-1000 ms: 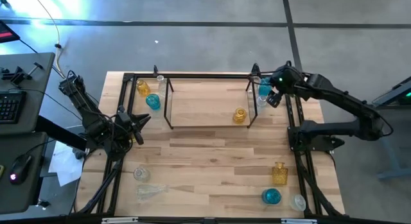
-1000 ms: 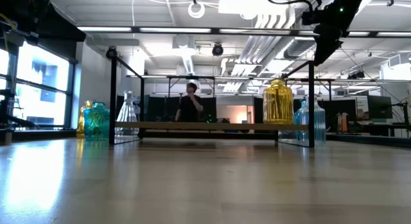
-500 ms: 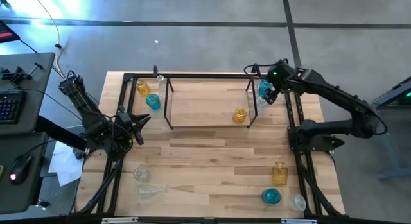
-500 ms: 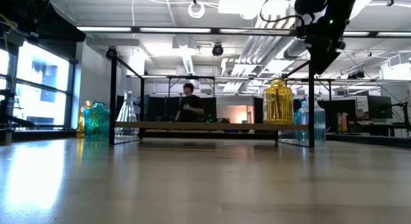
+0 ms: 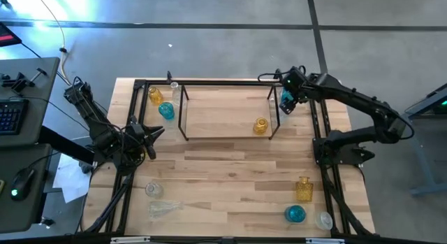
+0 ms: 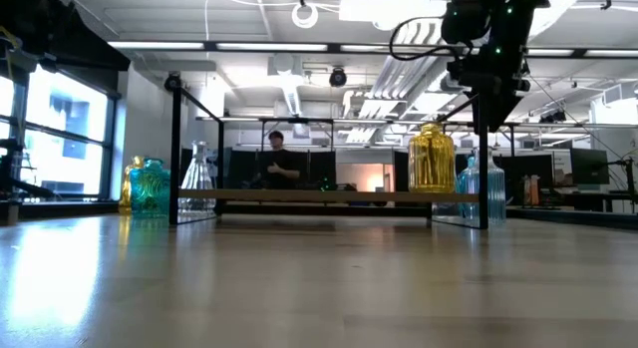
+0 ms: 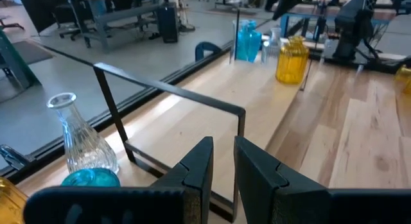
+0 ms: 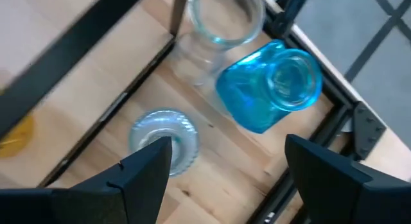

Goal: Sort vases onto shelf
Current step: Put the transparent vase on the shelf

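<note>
The shelf [image 5: 227, 111] stands at the table's far middle, with one amber vase [image 5: 260, 125] on its floor near the right end. Just right of the shelf a blue vase [image 8: 270, 89] stands beside two clear vases [image 8: 164, 137]. My right gripper [image 8: 234, 169] hovers open above this group, pointing steeply down, and touches nothing; it also shows in the high view [image 5: 288, 92]. My left gripper [image 7: 221, 166] waits by the left rail [image 5: 149, 132], fingers nearly together and bare. Left of the shelf stand an amber vase [image 5: 155, 96], a blue vase [image 5: 166, 110] and a clear vase [image 5: 172, 85].
Near the front right stand an amber vase [image 5: 303, 189], a blue vase [image 5: 295, 214] and a clear one [image 5: 323, 220]. Two clear vases [image 5: 155, 192] are at the front left, one lying down. A black frame [image 5: 318, 125] edges the table. A person moves in the room behind.
My right gripper has gone toward the table's left edge and down, rolling a little, and now stands over the blue vase right of the shelf, staying open. No vase has moved.
</note>
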